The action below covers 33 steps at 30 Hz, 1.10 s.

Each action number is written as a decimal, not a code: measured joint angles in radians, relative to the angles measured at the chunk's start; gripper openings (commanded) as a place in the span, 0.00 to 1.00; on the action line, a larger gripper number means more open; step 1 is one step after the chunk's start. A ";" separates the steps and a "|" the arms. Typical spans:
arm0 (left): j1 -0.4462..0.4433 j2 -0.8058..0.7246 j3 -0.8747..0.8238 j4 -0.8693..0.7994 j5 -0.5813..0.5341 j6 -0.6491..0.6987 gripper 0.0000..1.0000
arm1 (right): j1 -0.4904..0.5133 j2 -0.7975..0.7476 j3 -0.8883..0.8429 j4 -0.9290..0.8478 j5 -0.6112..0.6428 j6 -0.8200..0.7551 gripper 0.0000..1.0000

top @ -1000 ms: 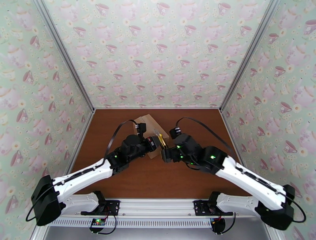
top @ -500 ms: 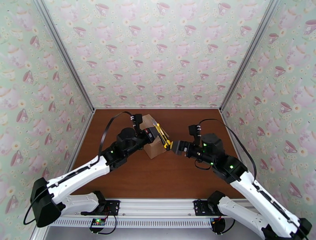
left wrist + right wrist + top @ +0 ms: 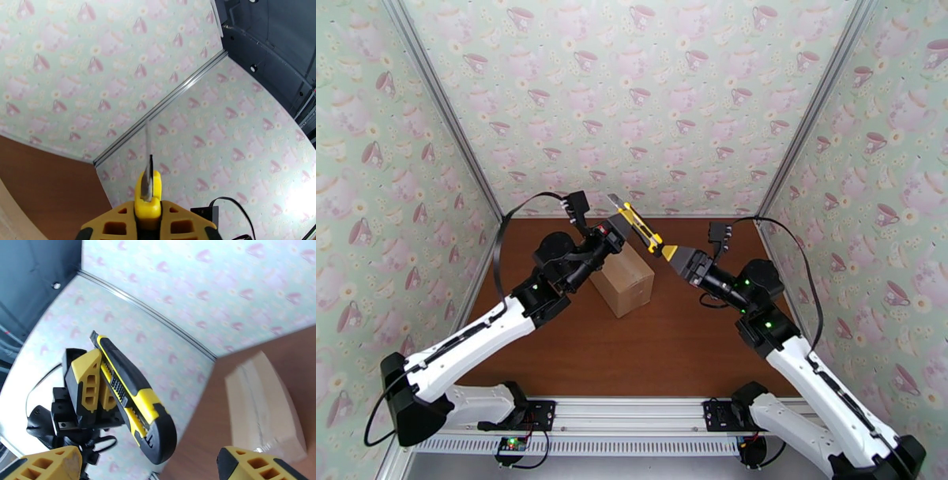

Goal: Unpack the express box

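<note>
Knife (image 3: 644, 233) up high: it is clamped tight in the left gripper (image 3: 620, 226) just above centre frame, with the blade out and aimed at the upper left. The right gripper (image 3: 673, 255) is spread wide, nothing in it, and is parked just off the knife's butt end. The box (image 3: 626, 282) is seen beneath them at mid-frame on the table (image 3: 632, 355), flaps down, tape seam (image 3: 252, 398) showing.

A handover looks to be set up, and that is where trouble is expected. If the left jaws are released before the right ones are closed, the knife is dropped, bare blade and all, onto the box. A grip taken on the slider could push the blade back in.

Counted: one box, one knife, two grippers.
</note>
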 measured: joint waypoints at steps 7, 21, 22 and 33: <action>-0.032 0.002 -0.001 0.108 -0.086 0.007 0.00 | 0.000 0.061 0.000 0.209 -0.002 0.063 0.95; -0.139 0.097 0.002 0.316 -0.244 0.105 0.00 | 0.000 0.240 0.032 0.560 0.021 0.156 0.95; -0.144 0.107 0.006 0.323 -0.254 0.117 0.00 | 0.000 0.248 0.040 0.583 0.028 0.158 0.94; -0.198 0.131 0.019 0.431 -0.340 0.227 0.00 | 0.000 0.296 0.069 0.719 0.058 0.199 0.65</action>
